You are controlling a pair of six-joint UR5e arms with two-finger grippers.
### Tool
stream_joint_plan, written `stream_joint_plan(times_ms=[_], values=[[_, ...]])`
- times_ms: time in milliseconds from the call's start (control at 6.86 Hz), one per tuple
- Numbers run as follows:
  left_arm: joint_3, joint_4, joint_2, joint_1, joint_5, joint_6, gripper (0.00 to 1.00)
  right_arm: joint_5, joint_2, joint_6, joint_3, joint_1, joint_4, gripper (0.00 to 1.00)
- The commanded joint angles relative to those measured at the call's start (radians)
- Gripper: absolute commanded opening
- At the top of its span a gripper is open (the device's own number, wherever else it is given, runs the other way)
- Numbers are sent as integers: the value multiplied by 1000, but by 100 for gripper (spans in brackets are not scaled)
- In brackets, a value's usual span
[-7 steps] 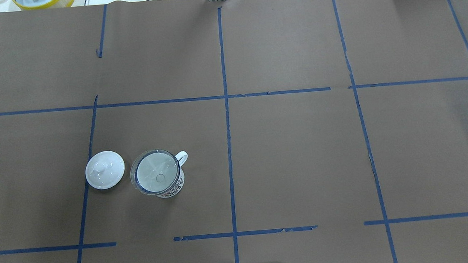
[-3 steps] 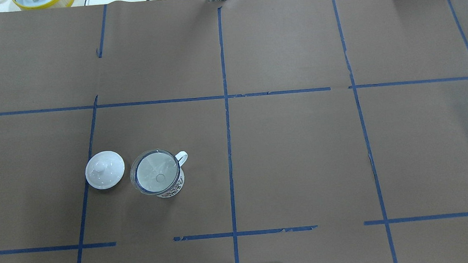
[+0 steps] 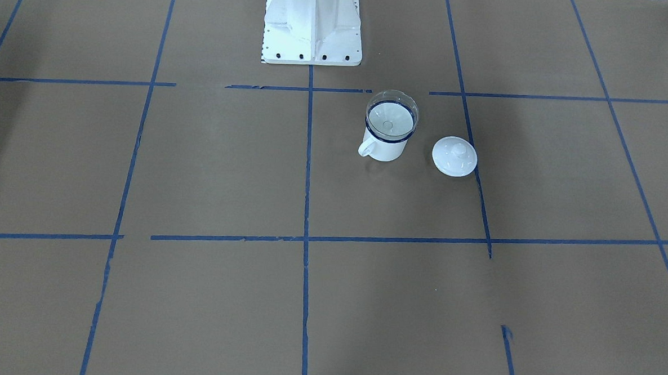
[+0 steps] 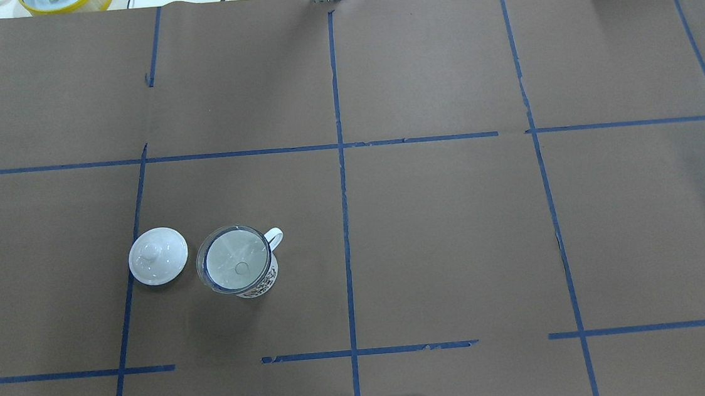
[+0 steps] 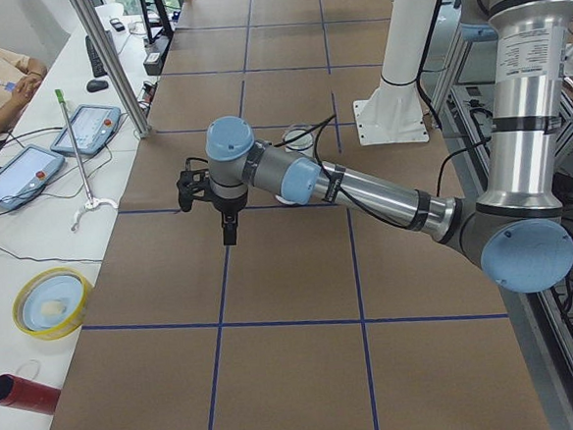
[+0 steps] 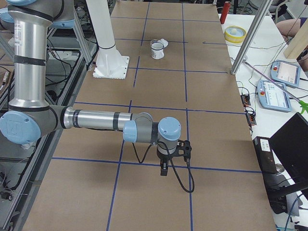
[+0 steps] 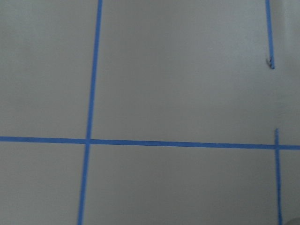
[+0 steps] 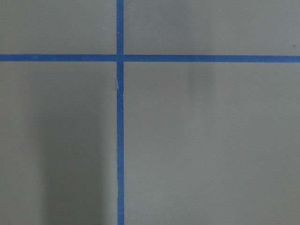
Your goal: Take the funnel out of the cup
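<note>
Left hand (image 5: pixel 229 233) clear of the cup (image 4: pixel 259 288), nearer than right hand (image 6: pixel 164 171); finger spread of both: wide open. Funnel (image 4: pixel 235 264) seated upright in cup, axis vertical; needs straight lift.

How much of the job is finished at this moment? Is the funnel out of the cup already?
Done: nothing yet. The funnel sits in the cup, with the lid beside it.
In hand: nothing. The left gripper and right gripper hang above the table, neither at the cup.
Left: reach the funnel, grip it and lift it out.
</note>
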Motion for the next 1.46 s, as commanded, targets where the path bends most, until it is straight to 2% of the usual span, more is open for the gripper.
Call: stream_joint_plan(times_ms=[0, 146, 292, 438, 583, 729, 875, 1021, 1167, 1312], values=[[-25, -26, -105, 140, 8, -510, 100, 0, 0, 0, 0, 0, 0, 100], [-26, -4, -194, 216, 61, -671, 100, 0, 0, 0, 0, 0, 0, 100], [-15, 105, -289, 345, 206, -806, 100, 0, 0, 0, 0, 0, 0, 100], [-15, 301, -415, 414, 259, -809, 100, 0, 0, 0, 0, 0, 0, 100], [-24, 313, -434, 473, 263, -821, 100, 0, 0, 0, 0, 0, 0, 100], [-4, 321, -448, 620, 313, -823, 99, 0, 0, 0, 0, 0, 0, 100], [13, 362, -504, 656, 380, -826, 98, 0, 0, 0, 0, 0, 0, 100], [29, 414, -535, 717, 387, -844, 97, 0, 0, 0, 0, 0, 0, 100], [28, 422, -557, 724, 385, -858, 96, 0, 0, 0, 0, 0, 0, 100], [48, 421, -562, 788, 387, -894, 93, 0, 0, 0, 0, 0, 0, 100]])
